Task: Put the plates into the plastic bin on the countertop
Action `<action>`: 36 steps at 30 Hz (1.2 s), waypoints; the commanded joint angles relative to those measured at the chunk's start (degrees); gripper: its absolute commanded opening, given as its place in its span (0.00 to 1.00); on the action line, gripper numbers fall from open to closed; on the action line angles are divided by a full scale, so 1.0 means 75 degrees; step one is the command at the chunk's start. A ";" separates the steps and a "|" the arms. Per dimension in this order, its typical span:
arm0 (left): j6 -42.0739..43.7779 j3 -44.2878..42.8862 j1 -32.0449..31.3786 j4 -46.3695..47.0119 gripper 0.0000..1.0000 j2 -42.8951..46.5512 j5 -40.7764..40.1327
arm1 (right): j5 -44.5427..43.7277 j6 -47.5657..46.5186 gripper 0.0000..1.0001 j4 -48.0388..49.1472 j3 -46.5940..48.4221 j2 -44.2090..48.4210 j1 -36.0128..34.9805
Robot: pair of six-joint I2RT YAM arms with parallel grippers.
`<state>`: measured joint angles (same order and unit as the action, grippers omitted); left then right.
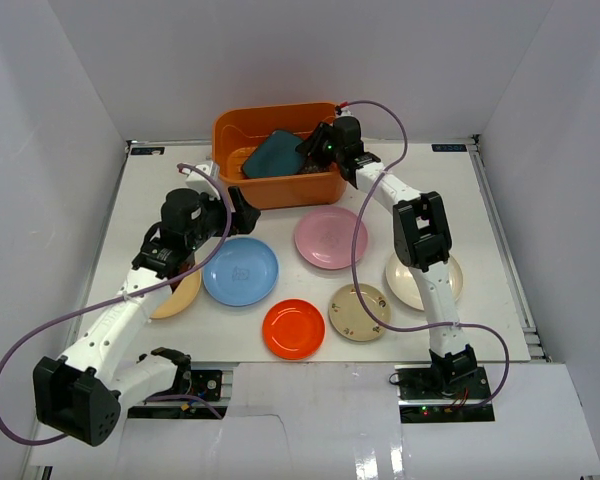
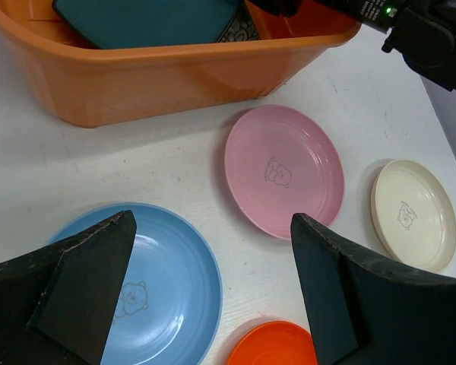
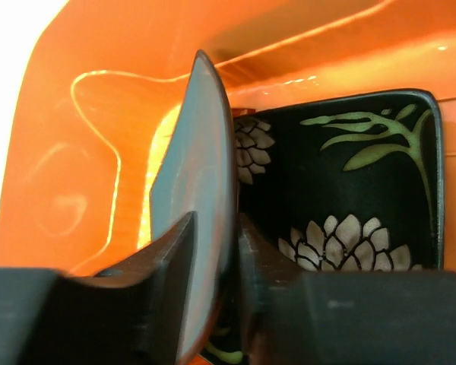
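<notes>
In the orange bin point(image 1: 280, 190), the right gripper point(image 3: 216, 224) pinches the teal square plate point(image 1: 275, 155) beside the black floral plate point(image 3: 365, 190); the left gripper point(image 2: 213, 222) gapes above the blue plate point(image 2: 167, 274).

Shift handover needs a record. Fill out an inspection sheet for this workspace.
Surface: white table, bare between plates.
Job's things: orange bin holds the teal plate, leaning, and the black flowered plate. Blue plate, pink plate, red plate, patterned plate, cream plate and tan plate lie on the table.
Clutter: nothing seen.
Tools: left tool open and empty above the blue and pink plates; right tool inside the bin, shut on the teal plate's rim.
Cables: purple cable on each arm; the right one crosses over the pink and patterned plates.
Surroundings: white walls on three sides.
</notes>
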<state>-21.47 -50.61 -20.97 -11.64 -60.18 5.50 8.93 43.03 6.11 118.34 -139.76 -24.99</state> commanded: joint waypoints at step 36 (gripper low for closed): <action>-0.3090 0.0935 0.0323 -0.3325 0.73 0.0232 -0.4974 | -0.0827 -0.3475 0.62 0.0743 -0.4795 0.5789 -0.0804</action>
<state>-41.47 -43.55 -19.94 -37.67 -59.11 -26.35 1.78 17.08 7.44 89.03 -103.72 -29.89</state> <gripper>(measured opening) 0.737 0.670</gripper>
